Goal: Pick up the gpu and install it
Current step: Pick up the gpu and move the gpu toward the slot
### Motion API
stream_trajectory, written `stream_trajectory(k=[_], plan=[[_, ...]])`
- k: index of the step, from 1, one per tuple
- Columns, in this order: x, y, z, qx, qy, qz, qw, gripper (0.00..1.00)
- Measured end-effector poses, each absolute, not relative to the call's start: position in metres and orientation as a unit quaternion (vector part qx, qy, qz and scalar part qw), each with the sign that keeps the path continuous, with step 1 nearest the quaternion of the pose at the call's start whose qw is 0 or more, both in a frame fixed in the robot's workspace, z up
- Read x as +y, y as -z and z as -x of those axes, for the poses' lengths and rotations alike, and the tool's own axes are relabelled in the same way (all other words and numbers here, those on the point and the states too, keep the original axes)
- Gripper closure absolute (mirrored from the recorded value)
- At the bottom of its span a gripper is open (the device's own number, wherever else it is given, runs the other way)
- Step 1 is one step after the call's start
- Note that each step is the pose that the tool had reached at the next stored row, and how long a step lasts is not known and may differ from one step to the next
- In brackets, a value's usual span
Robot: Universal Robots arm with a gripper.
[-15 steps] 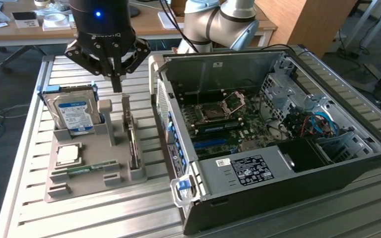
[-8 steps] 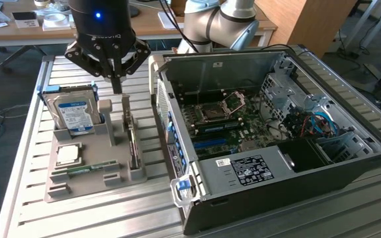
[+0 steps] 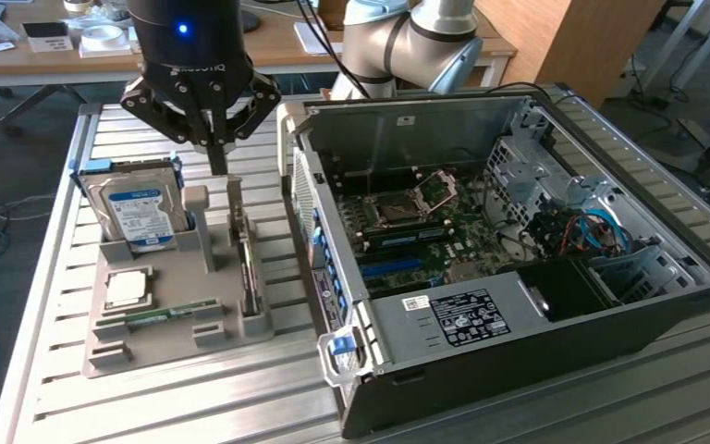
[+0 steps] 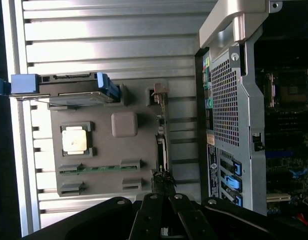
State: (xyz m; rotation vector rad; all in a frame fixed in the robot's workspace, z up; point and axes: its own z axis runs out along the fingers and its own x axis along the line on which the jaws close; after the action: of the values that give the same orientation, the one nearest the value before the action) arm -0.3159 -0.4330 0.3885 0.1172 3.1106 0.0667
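The gpu point(image 3: 248, 268) stands on its long edge in a slot of the grey holder point(image 3: 170, 347), a thin brownish card held between two posts. In the wrist view the gpu point(image 4: 162, 145) is seen edge-on as a narrow strip. My gripper point(image 3: 217, 166) hangs high above the card, nearer its middle than the end furthest from the table's front edge, slightly towards the exterior view's left. Its two dark fingers are pressed together, shut, with nothing visibly between them. The wrist view puts the gripper point(image 4: 162, 189) away from the card's far end.
The holder also carries a blue-and-white hard drive point(image 3: 140, 208), a square processor point(image 3: 129, 289) and a green memory stick point(image 3: 164, 314). An open computer case point(image 3: 651, 314) with its motherboard point(image 3: 435, 231) exposed lies close on the exterior view's right. All rest on a slatted metal table point(image 3: 47, 277).
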Motion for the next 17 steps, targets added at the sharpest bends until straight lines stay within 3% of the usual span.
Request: stream_trajectory(k=[6, 8, 10, 12, 13, 17], plan=[[-0.4330, -0.3884, 0.3159, 0.999, -0.021, -0.038, 0.014, 0.89], [-0.4330, -0.3885, 0.3159, 0.999, -0.021, -0.038, 0.014, 0.83], [-0.4330, -0.3884, 0.3159, 0.999, -0.021, -0.038, 0.014, 0.71], [-0.4330, -0.3884, 0.3159, 0.999, -0.021, -0.038, 0.014, 0.71], [-0.4330, -0.3884, 0.3159, 0.999, -0.021, -0.038, 0.014, 0.64], [-0.4330, -0.3885, 0.3159, 0.999, -0.021, -0.038, 0.014, 0.64]])
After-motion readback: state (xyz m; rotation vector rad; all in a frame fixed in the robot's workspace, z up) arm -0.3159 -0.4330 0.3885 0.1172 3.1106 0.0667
